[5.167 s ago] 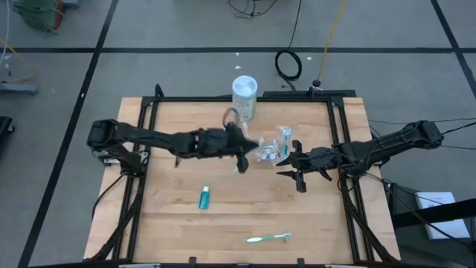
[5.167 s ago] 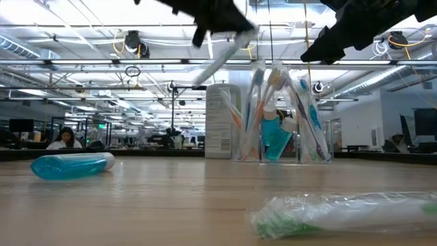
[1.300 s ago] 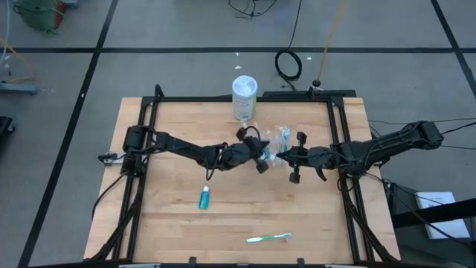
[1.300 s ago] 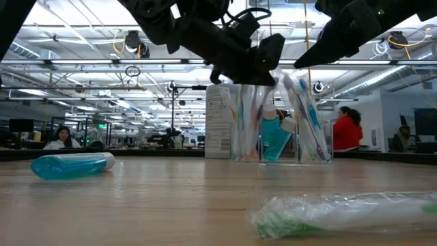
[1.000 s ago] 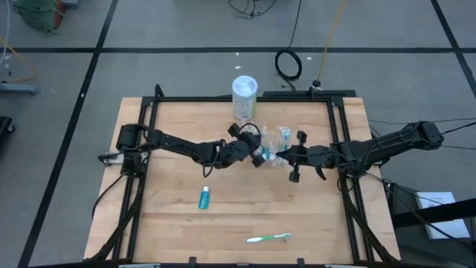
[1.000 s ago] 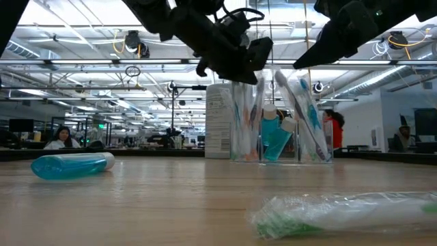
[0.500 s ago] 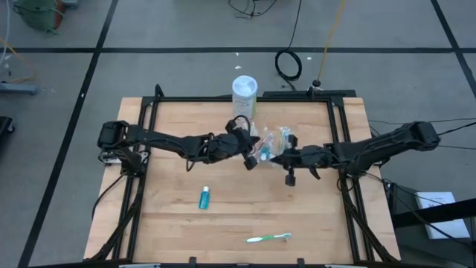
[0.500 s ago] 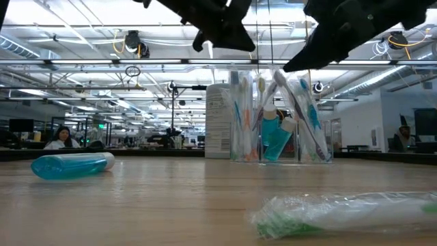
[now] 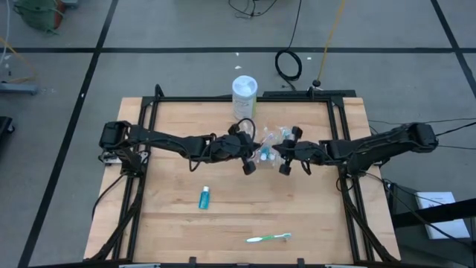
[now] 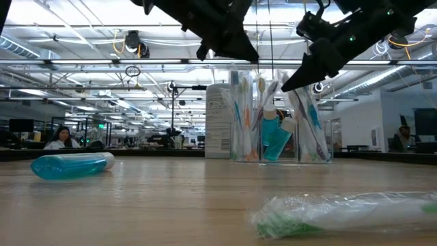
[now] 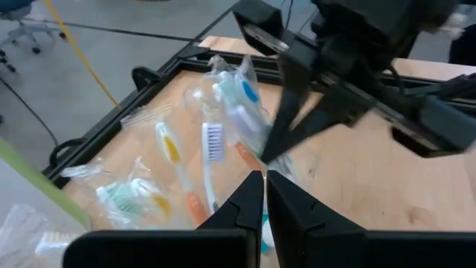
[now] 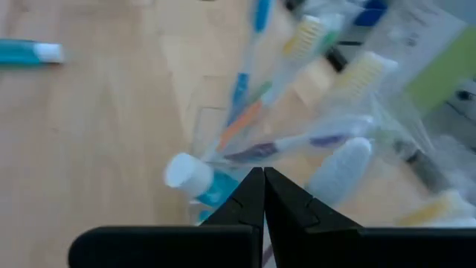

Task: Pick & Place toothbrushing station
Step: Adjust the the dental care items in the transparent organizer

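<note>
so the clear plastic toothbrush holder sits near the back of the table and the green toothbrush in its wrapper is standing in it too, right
Not quite. The clear plastic toothbrush holder is near the back, but the green toothbrush in its wrapper lies flat near the table's front edge, far from it, as the high view shows.

Right gripper (image 12: pixel 263 195) closed above toothbrushing station (image 12: pixel 223 141) — brushes (image 12: pixel 297 141) inside.

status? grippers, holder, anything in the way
Left gripper shut, empty, above holder. Right gripper shut, empty, beside it. Holder upright, full of toothbrushes. Canister behind it.
</note>
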`<move>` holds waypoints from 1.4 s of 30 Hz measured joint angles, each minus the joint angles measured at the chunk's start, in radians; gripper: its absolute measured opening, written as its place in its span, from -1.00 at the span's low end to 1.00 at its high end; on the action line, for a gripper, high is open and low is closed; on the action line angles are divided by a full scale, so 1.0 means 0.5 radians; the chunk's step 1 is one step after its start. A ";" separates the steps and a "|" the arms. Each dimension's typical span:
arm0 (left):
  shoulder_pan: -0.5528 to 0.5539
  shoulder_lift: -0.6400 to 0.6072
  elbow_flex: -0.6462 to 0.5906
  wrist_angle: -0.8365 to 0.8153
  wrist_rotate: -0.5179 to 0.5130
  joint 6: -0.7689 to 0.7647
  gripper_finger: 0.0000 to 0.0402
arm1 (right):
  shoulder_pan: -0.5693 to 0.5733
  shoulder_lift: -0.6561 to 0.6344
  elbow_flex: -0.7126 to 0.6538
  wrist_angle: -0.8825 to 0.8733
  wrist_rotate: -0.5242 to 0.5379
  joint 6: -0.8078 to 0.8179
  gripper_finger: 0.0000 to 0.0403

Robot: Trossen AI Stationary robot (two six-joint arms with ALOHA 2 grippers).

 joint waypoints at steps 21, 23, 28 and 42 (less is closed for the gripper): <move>-0.037 0.000 -0.001 -0.175 0.436 0.564 -0.67 | 0.001 -0.128 -0.001 -0.382 0.219 0.258 -1.00; -0.050 0.000 -0.001 -0.150 0.445 0.612 -0.52 | 0.001 -0.128 -0.001 -0.376 0.218 0.257 -1.00; -0.065 0.039 0.000 0.031 0.618 0.650 -0.15 | 0.001 -0.128 -0.001 -0.374 0.218 0.254 -1.00; -0.002 0.496 0.576 -0.526 0.530 0.859 0.00 | 0.002 -0.144 0.000 -0.244 0.113 0.141 -1.00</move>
